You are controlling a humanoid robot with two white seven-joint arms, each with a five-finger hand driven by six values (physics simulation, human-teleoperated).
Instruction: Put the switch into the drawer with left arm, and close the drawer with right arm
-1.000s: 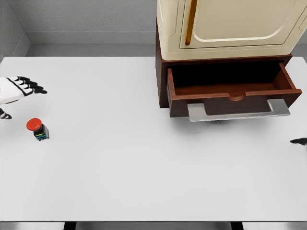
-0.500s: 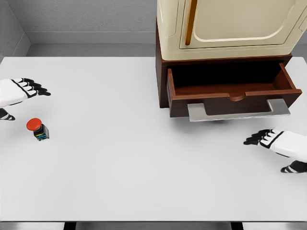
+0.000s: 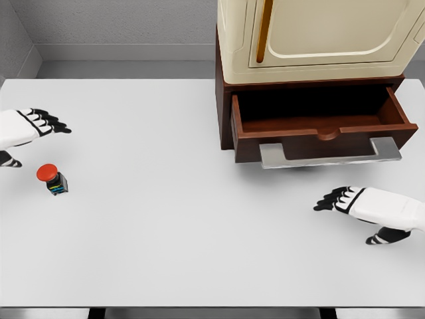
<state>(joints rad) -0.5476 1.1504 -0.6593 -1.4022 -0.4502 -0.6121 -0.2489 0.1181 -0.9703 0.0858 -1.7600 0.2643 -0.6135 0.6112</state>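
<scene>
The switch (image 3: 52, 179), a small black block with a round red button on top, stands on the white table (image 3: 166, 219) near its left edge. My left hand (image 3: 30, 136) hovers just above and behind it with fingers spread, holding nothing. The brown drawer (image 3: 319, 129) stands pulled out under the cream cabinet, its inside bare, with a grey handle (image 3: 329, 154) along the front. My right hand (image 3: 352, 209) reaches in from the right edge, below the handle, fingers stretched out flat and apart from the drawer.
A cream cabinet (image 3: 319, 36) with a rounded door and an orange vertical handle sits on the brown base at the back right. A grey wall runs behind the table. The table's front edge lies along the bottom of the view.
My right hand has come in from the right edge and slid leftward under the drawer front. My left hand has drifted slightly right. The switch and drawer have not moved.
</scene>
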